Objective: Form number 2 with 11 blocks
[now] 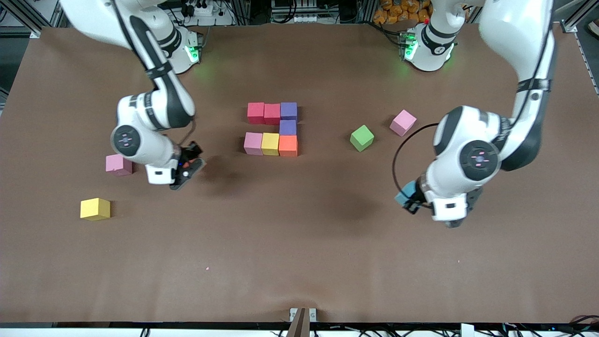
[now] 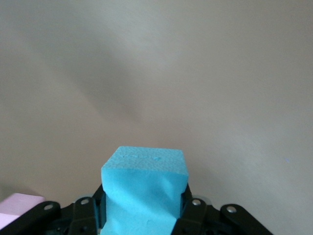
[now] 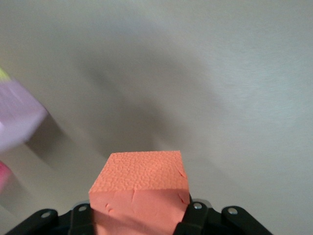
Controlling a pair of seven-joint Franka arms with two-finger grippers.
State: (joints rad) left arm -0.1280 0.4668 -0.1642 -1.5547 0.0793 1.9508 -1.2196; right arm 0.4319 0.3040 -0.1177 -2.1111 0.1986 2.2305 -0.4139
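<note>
The partly built number 2 lies mid-table: two red blocks (image 1: 263, 113) and a purple block (image 1: 288, 111) in a row, a second purple block (image 1: 288, 127) below it, then pink (image 1: 253, 143), yellow (image 1: 270, 143) and orange (image 1: 288, 145) blocks. My left gripper (image 1: 408, 199) hangs over bare table at the left arm's end, shut on a light blue block (image 2: 144, 188). Over bare table at the right arm's end, my right gripper (image 1: 187, 167) is shut on an orange block (image 3: 139, 191).
Loose green (image 1: 361, 138) and pink (image 1: 403, 122) blocks lie toward the left arm's end. A pink block (image 1: 118, 164) and a yellow block (image 1: 95, 208) lie toward the right arm's end. The brown tabletop (image 1: 299, 243) is bare nearer the front camera.
</note>
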